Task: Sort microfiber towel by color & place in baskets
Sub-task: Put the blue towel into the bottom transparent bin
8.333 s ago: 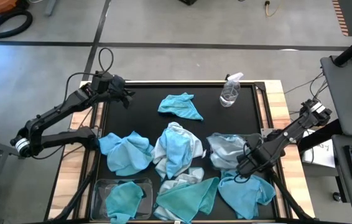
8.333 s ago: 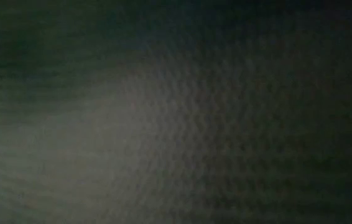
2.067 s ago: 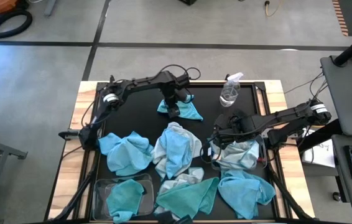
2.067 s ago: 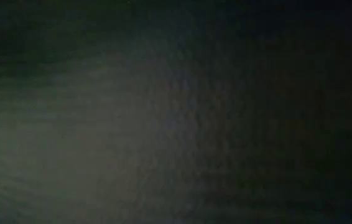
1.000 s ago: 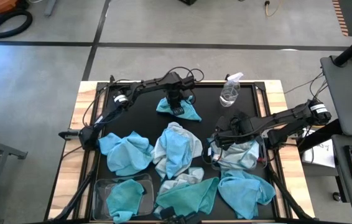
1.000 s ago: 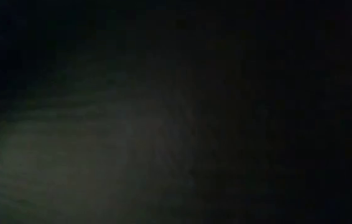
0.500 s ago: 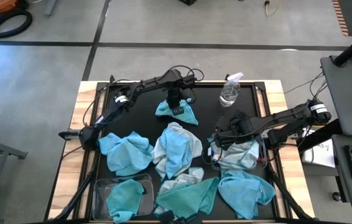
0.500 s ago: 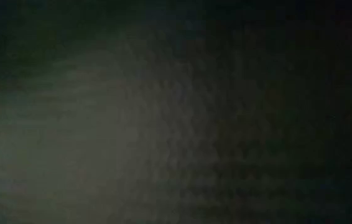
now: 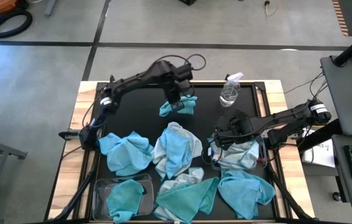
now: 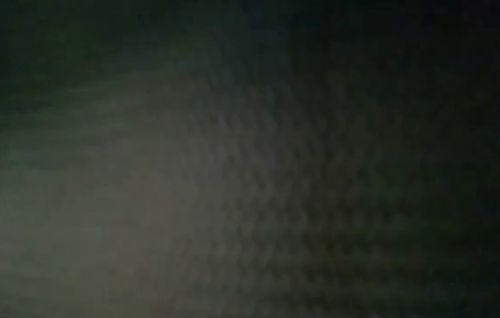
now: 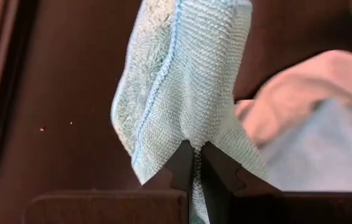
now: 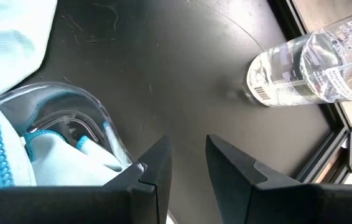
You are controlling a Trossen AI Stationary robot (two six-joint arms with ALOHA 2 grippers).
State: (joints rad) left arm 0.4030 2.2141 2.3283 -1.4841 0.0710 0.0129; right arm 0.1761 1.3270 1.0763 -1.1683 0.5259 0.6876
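The left pincer (image 9: 177, 106) is clamped shut on a sky-blue towel (image 9: 182, 104), holding it over the far middle of the dark desk (image 9: 132, 109), with bare mat to its left. Other towels (image 9: 126, 152) crowd the near half, one in a clear basket (image 9: 101, 186) at the near-left corner. The right pincer (image 9: 215, 144), partly open and empty, rests at a second basket (image 12: 95, 109) holding pale cloth, near a spray bottle (image 9: 230, 92).

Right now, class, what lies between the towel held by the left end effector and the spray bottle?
Only bare black mat: in the high view, nothing separates the teal towel, pinched by the left end effector, from the spray bottle.
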